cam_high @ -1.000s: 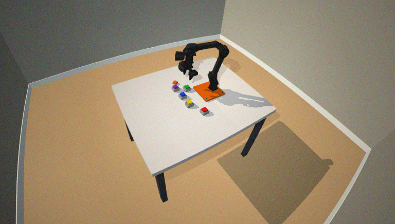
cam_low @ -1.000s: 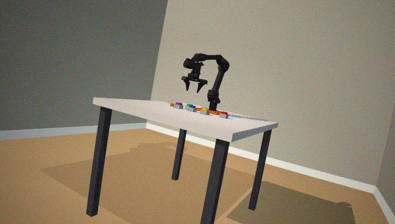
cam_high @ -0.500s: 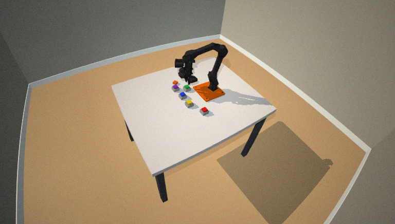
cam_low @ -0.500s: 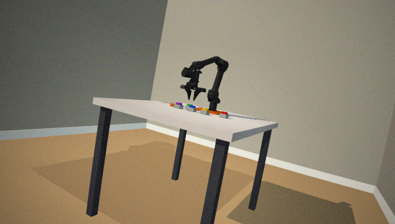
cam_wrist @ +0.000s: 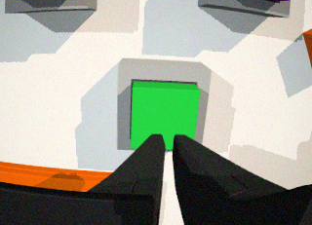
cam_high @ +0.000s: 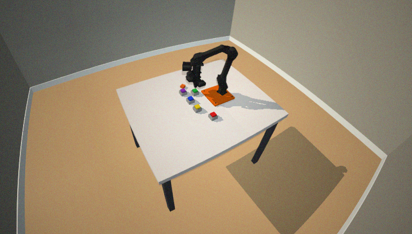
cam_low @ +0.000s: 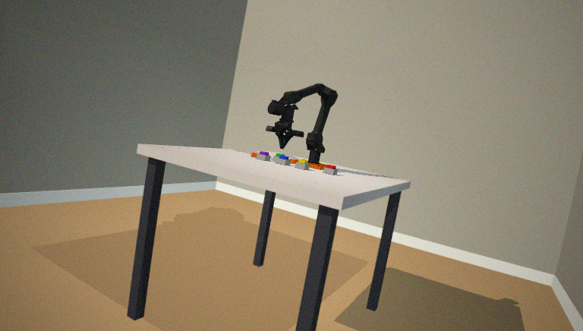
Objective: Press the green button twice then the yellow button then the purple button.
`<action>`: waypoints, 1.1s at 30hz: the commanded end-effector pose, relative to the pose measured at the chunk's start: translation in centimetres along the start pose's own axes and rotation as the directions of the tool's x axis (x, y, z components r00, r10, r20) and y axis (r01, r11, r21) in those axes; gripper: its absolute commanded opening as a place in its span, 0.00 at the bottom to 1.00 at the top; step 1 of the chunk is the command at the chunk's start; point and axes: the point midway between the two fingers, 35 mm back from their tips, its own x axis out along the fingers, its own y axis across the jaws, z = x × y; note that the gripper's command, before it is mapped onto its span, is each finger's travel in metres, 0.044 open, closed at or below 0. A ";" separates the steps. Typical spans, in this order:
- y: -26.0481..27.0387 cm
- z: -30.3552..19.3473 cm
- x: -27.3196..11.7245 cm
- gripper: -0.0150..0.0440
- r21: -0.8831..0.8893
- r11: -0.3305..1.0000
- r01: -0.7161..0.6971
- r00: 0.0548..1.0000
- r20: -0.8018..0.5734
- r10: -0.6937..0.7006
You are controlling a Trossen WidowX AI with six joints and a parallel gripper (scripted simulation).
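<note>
Gripper (cam_wrist: 168, 141) fingers were drawn nearly together with nothing between them, forming one narrow tip poised just above the near edge of the green button (cam_wrist: 164, 115), apart from it as far as the exterior view shows. Reading left to right in the top view, the purple button (cam_high: 182, 90) sat nearest the far edge of the table (cam_high: 170, 140), then the green button beside the orange base plate (cam_high: 217, 95), then the yellow button (cam_high: 197, 107) toward the near edge. Judging by the raised green cap, no press appeared complete, so all four presses remained.
</note>
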 end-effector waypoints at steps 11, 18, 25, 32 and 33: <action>-0.1 0.0 1.9 0.29 0.007 1.000 0.005 1.000 -0.001 -0.005; -0.1 0.0 3.0 0.29 0.007 1.000 0.005 1.000 -0.001 -0.005; -0.1 0.0 3.3 0.29 0.007 1.000 0.005 1.000 -0.002 -0.005; -0.1 0.0 3.3 0.29 0.007 1.000 0.005 1.000 -0.002 -0.005; -0.1 0.0 3.3 0.29 0.007 1.000 0.005 1.000 -0.002 -0.005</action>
